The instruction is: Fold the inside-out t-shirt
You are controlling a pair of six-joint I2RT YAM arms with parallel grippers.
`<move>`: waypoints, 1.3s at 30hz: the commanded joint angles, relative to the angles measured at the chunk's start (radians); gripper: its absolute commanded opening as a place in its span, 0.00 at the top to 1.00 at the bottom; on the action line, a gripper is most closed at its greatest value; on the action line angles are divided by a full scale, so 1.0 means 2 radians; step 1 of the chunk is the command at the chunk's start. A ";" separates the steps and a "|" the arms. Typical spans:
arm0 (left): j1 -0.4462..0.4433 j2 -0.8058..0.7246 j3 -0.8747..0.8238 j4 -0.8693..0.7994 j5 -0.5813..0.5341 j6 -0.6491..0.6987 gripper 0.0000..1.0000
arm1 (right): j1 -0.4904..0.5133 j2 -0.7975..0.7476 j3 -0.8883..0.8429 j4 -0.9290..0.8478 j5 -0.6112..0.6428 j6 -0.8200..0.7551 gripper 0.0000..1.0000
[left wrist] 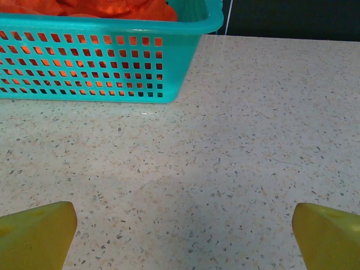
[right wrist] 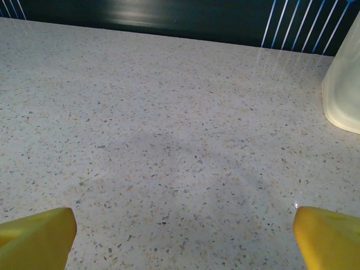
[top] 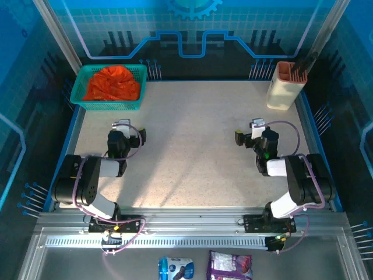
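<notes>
The orange-red t-shirt [top: 112, 83] lies bunched up inside the teal mesh basket [top: 135, 73] at the table's back left corner. In the left wrist view the t-shirt [left wrist: 101, 7] shows over the basket's rim [left wrist: 112, 25] and through its holes. My left gripper [top: 125, 135] rests near the table's left side, well short of the basket, and it is open with its yellow fingertips [left wrist: 39, 233] wide apart over bare table. My right gripper [top: 252, 136] is open too, over the right part of the table, nothing between its fingertips [right wrist: 36, 236].
A cream container [top: 284, 86] with dark tools in it stands at the back right; its rounded side [right wrist: 343, 90] lies ahead and right of the right gripper. The speckled table [top: 192, 151] is bounded by blue edges. Two packets [top: 230, 265] lie below the arm rail.
</notes>
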 commanded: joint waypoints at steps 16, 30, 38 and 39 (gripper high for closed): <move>0.004 0.004 0.003 0.006 0.012 0.001 0.01 | -0.001 0.000 0.005 0.000 -0.008 0.000 0.00; 0.003 0.004 0.004 0.006 0.011 0.001 0.01 | -0.002 0.000 0.005 0.000 -0.010 0.001 0.00; 0.003 0.003 0.002 0.008 0.009 0.002 0.01 | 0.002 0.000 0.003 0.004 0.007 0.000 0.00; 0.002 0.002 0.002 0.009 0.003 0.001 0.01 | 0.005 -0.001 0.000 0.010 0.018 0.000 0.00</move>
